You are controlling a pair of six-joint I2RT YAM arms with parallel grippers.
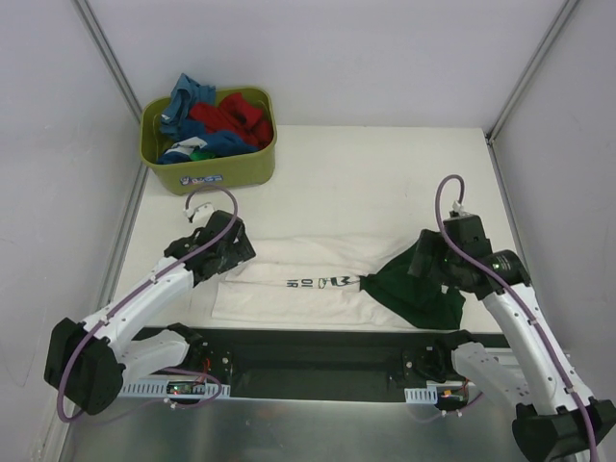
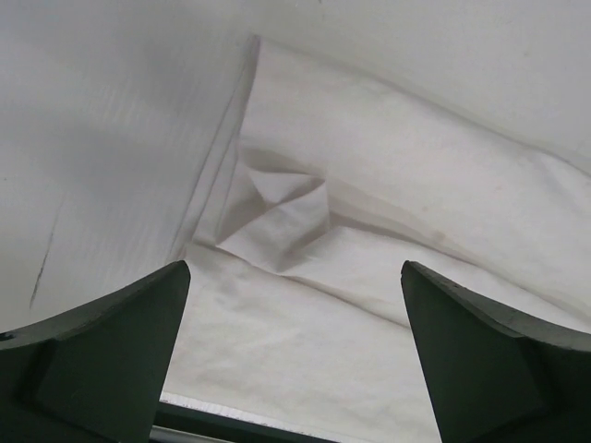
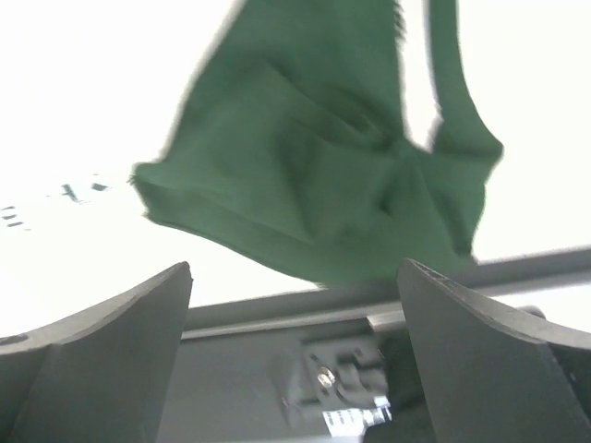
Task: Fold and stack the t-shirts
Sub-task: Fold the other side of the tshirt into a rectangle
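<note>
A cream t-shirt (image 1: 289, 289) with dark green sleeves lies folded into a long band along the table's near edge, black print showing near its middle. One green sleeve (image 1: 416, 296) is bunched at its right end. My left gripper (image 1: 231, 255) hovers open over the shirt's left end; in the left wrist view (image 2: 295, 309) only creased cream cloth (image 2: 277, 217) lies between the fingers. My right gripper (image 1: 430, 265) stands open above the green sleeve (image 3: 323, 157), holding nothing (image 3: 295, 314). More t-shirts, blue (image 1: 188, 96) and red (image 1: 231, 117), are heaped in the tub.
An olive-green plastic tub (image 1: 217, 175) stands at the table's back left corner. A black mounting rail (image 1: 318, 351) runs along the near edge just below the shirt. White walls close in the table on three sides.
</note>
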